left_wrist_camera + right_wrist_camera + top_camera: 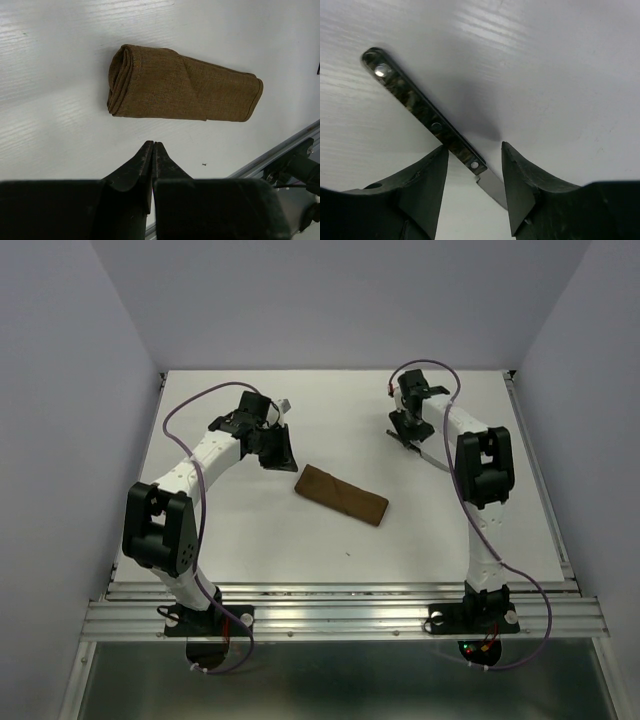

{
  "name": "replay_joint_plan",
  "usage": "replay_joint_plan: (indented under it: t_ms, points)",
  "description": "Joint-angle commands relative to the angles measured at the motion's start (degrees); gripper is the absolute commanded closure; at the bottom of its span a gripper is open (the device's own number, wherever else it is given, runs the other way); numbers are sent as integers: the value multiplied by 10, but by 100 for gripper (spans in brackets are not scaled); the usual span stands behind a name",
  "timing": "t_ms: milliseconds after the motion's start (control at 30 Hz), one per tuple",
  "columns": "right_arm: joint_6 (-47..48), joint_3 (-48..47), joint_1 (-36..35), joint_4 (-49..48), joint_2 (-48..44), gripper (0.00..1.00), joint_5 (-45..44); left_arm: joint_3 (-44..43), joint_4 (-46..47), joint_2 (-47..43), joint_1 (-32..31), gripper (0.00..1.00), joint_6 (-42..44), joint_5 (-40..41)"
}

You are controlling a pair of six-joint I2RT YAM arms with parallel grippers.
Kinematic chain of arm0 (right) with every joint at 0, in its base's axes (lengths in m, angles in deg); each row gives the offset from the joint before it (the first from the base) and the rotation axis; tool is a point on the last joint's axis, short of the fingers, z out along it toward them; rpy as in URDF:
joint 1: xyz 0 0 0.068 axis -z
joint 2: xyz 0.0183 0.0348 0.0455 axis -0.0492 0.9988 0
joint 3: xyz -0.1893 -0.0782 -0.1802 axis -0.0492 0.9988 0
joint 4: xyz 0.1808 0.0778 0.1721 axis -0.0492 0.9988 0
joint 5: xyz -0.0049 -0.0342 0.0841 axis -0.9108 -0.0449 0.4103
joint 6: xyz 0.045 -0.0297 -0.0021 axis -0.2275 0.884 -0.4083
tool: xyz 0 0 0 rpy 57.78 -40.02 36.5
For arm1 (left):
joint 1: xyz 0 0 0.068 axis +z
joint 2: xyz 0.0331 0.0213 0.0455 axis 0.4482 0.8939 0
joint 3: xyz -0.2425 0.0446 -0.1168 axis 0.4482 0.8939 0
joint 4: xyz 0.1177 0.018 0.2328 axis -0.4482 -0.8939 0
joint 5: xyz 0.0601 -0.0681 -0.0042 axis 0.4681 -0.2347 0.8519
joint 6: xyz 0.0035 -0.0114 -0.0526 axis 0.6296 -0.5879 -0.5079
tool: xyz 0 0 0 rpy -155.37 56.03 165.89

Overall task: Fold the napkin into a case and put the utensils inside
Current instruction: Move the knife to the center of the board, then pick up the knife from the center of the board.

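Where pale walls [60, 440] enclose the white table [250, 540], folded case [341, 496] central — knife [420, 108] far right

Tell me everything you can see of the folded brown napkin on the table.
The napkin is brown woven cloth, folded into a narrow, flat rectangular pouch. One short end shows stacked layer edges, and a diagonal fold crosses the middle. It lies flat on the white table, slanted, near the table's middle. Only the table touches it, and nothing sticks out of it.

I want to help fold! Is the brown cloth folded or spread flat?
Folded: the dark brown cloth napkin lies as a narrow bundle, layers showing.
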Motion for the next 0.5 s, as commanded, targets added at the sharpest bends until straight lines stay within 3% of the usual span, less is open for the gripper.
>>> replay_joint_plan:
  t_ms: [0, 100, 133, 233, 467]
  points:
    - [-23, -10, 4, 1, 59, 49, 60, -22, -5, -2, 0, 87, 0, -5]
    - [-35, -26, 4, 10, 71, 59, 93, -18, 1, -4, -1, 87, -5, -3]
    - [-46, -40, 4, 22, 80, 70, 103, -14, 10, -4, -1, 87, -11, -4]
    - [-64, -57, 4, 40, 90, 82, 128, -3, 21, -4, -4, 87, -19, -4]
    - [-123, 29, -1, -20, 31, 82, 159, 8, 31, -4, -4, 87, -21, -5]
